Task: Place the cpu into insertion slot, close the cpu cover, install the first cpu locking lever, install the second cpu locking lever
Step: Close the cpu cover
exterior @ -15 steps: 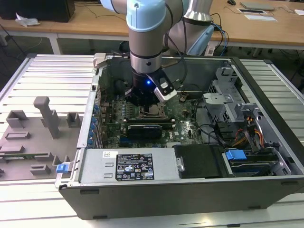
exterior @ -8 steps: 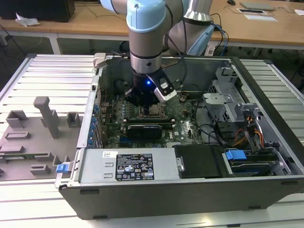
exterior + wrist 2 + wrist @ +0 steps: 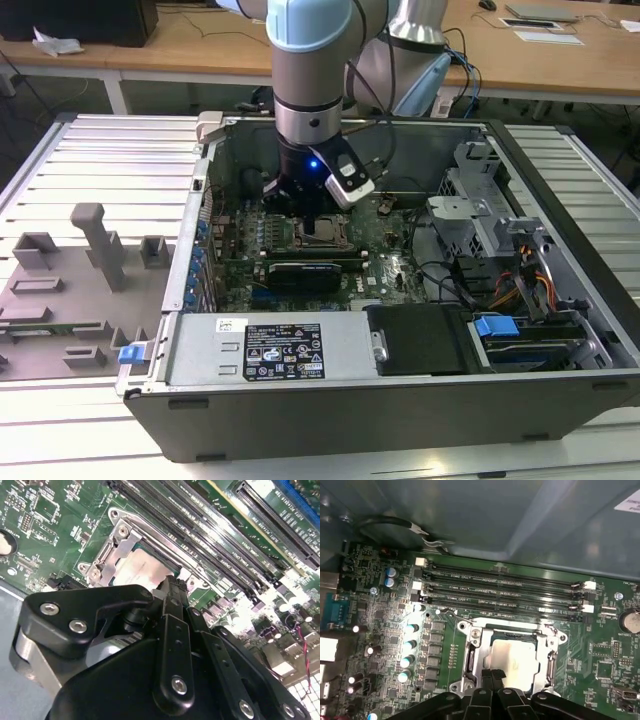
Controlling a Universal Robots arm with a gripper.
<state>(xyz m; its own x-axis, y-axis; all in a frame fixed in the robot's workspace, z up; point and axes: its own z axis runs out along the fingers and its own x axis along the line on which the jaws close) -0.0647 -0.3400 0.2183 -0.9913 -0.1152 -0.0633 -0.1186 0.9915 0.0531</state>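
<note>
The cpu (image 3: pixel 142 572) lies framed by the flat cover (image 3: pixel 113 551), the jaws pressed together at the cpu's edge, the arm (image 3: pixel 310 100) standing upright over it inside the case (image 3: pixel 400 420).

text: none legible | white label (image 3: pixel 284 350) on metal box (image 3: pixel 200 352) | silkscreen (image 3: pixel 465 587) beside memory slots (image 3: pixel 520 583)

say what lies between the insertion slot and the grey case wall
Long black memory slots lie side by side between the insertion slot and the grey case wall, in the first wrist view.
</note>
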